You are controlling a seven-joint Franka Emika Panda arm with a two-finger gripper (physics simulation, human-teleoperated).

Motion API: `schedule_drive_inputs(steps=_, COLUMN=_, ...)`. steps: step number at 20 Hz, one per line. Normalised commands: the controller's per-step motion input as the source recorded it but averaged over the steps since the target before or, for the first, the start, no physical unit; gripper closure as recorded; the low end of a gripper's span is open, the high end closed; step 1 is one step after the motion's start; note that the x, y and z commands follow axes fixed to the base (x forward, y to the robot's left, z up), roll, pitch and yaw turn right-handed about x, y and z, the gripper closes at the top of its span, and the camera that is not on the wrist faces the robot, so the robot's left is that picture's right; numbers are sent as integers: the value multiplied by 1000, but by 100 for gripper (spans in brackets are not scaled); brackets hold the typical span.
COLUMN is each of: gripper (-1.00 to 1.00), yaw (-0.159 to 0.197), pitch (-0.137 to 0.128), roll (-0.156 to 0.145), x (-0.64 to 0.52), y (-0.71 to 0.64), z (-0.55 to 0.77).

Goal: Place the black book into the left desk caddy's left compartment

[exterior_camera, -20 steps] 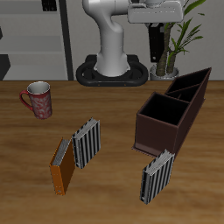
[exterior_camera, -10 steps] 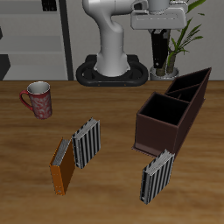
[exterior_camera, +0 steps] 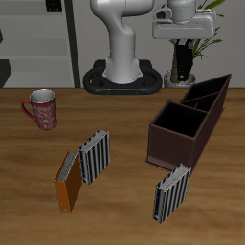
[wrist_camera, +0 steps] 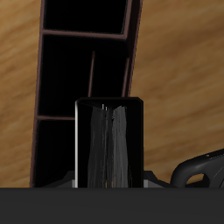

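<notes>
Gripper [exterior_camera: 182,50] high above the table, squeezing the black book [wrist_camera: 109,144], left desk caddy [wrist_camera: 83,70] right below it

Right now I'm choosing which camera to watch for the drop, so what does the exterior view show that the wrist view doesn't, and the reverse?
Only the exterior view: the red patterned mug, the orange-brown book, two grey-and-white striped books and the white robot arm. Only the wrist view: the black book close up, page edge facing the camera, above open compartments. Both: a dark brown desk caddy and the wooden table.
</notes>
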Motion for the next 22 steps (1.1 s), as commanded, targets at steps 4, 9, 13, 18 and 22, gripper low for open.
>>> schedule_drive_inputs(steps=4, gripper=100, yaw=32, pitch=-30, roll=40, x=-41, y=227, z=-5)
schedule_drive_inputs(steps=9, gripper=100, yaw=4, pitch=-1, roll=1, x=71, y=52, z=-51)
schedule_drive_inputs(steps=13, gripper=100, yaw=9, pitch=25, roll=1, x=126, y=48, z=-102)
schedule_drive_inputs(steps=18, gripper=100, yaw=-17, pitch=40, roll=6, x=65, y=70, z=-148)
schedule_drive_inputs(steps=22, gripper=100, yaw=4, pitch=3, roll=37, x=-73, y=133, z=-42)
